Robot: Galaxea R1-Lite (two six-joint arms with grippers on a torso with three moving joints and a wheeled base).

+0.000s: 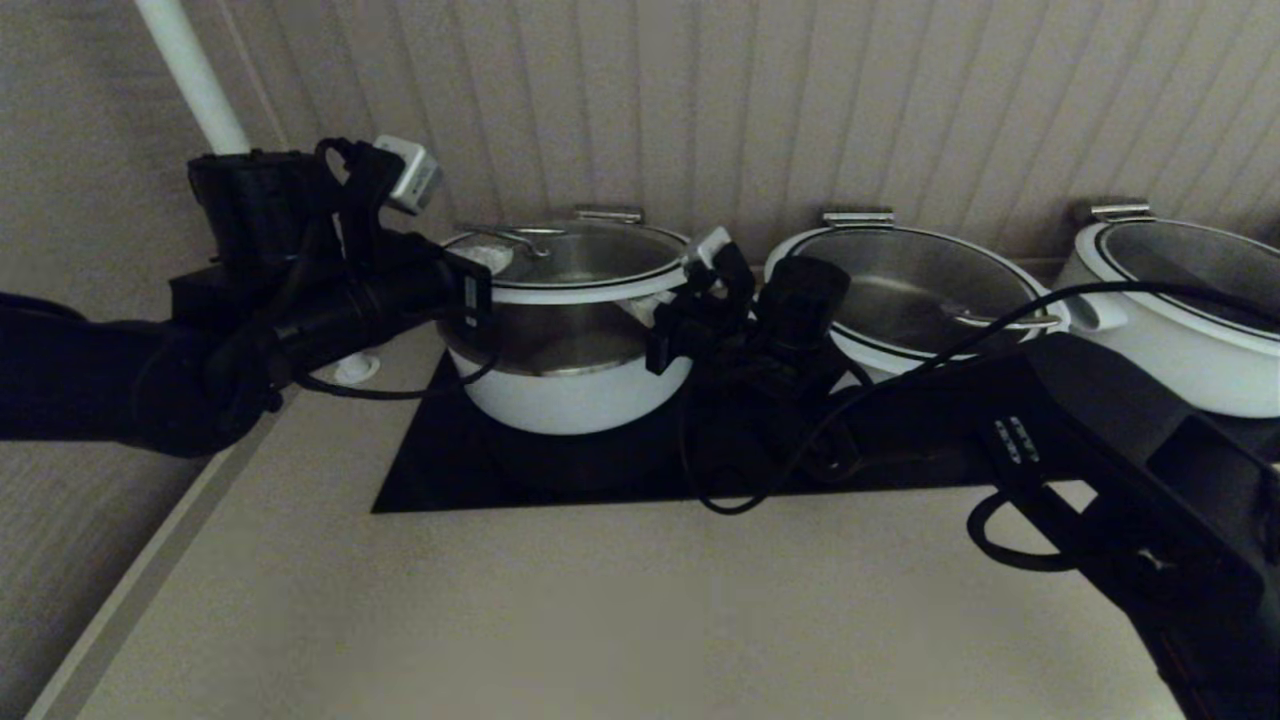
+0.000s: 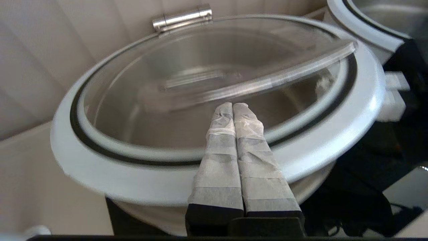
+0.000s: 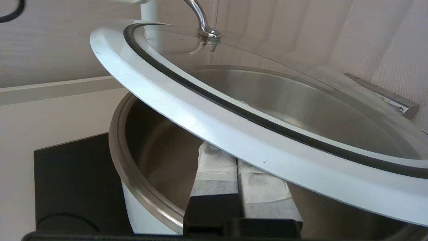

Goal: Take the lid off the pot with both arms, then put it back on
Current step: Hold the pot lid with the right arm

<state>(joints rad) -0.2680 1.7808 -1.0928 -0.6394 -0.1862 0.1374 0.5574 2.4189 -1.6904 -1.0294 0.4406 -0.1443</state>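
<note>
The lid (image 1: 570, 262), clear glass with a white rim and a wire handle (image 1: 512, 238), hangs tilted above the white pot (image 1: 565, 405), with the steel inside showing in the gap. My left gripper (image 1: 490, 258) is shut, its taped fingers lying over the lid's left rim (image 2: 150, 174), tips (image 2: 233, 106) on the glass near the handle. My right gripper (image 1: 705, 250) is shut, its fingers (image 3: 214, 167) pushed under the lid's right rim (image 3: 234, 130), above the pot's steel rim (image 3: 133, 174). Nothing is between either pair of fingers.
The pot stands on a black cooktop (image 1: 440, 470) set in a beige counter. Two wider white pots with lids (image 1: 900, 290) (image 1: 1190, 300) stand to the right, close to my right arm. A panelled wall is just behind, a white pole (image 1: 190, 70) at back left.
</note>
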